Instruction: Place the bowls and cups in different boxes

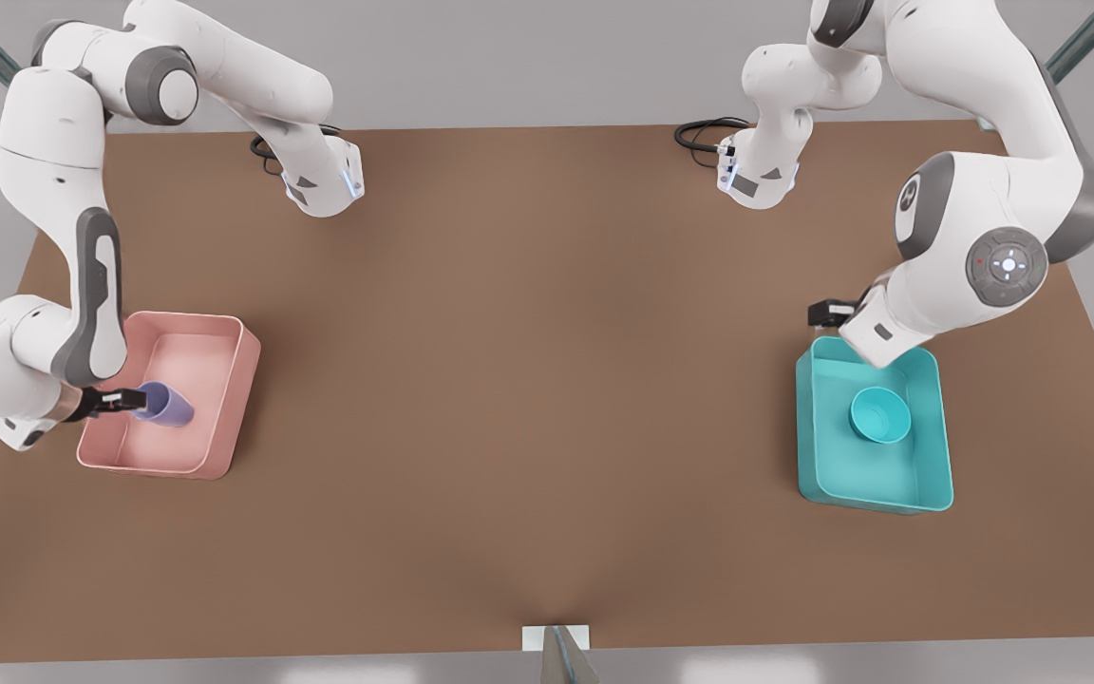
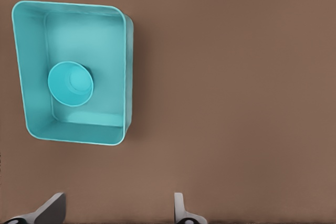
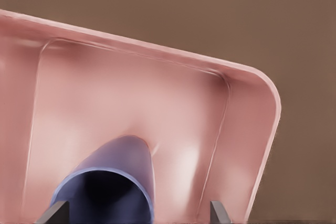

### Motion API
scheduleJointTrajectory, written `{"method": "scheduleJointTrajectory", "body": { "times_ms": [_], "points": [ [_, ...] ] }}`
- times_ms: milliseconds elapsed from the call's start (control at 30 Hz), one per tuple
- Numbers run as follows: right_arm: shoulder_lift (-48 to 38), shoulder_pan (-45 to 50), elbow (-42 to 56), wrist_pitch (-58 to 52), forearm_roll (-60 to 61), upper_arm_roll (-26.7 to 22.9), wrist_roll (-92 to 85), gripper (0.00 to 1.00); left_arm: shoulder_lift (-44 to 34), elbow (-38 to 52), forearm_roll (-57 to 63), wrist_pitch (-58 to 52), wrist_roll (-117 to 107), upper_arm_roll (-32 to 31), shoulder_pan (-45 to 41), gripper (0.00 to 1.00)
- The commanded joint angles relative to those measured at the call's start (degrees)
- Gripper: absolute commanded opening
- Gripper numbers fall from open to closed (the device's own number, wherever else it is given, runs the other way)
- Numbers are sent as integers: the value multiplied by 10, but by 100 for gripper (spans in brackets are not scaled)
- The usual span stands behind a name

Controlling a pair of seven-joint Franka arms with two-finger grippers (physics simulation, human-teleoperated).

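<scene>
A brown desk [image 1: 547, 399] fills the scene, with grey floor around its edges. Toward the front view's left sits the pale pink box [image 1: 224, 399], and the right tool [image 1: 124, 401] reaches in over its near-left part. The lavender cup [image 1: 167, 405] lies tilted inside this box, its base on the pink floor and its open mouth toward the tool. In the right wrist view the cup [image 3: 113, 182] sits between the two spread fingertips [image 3: 55, 214], but I cannot tell whether they press its wall (the contact falls at the frame's edge). Toward the front view's right stands the teal box [image 1: 932, 475], with the teal bowl [image 1: 880, 415] upright on its floor. The left tool [image 1: 827, 312] hangs released beside that box's far-left corner, its fingers [image 2: 50, 209] wide apart and empty.
</scene>
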Motion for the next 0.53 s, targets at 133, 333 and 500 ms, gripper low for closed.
{"method": "scheduleJointTrajectory", "body": {
  "times_ms": [133, 333, 500],
  "points": [
    [-47, 99, 174, -240, 44, 42, 66, 100, -2, 0, 6, -48, 32, -1, -1, 100],
    [-181, 167, 152, -355, -16, 49, 338, 100, -2, 0, 6, -46, 32, 0, 0, 100],
    [-221, 165, 116, -346, -22, 49, 335, 100, -2, 1, 6, -46, 32, 0, 0, 100]
  ]
}}
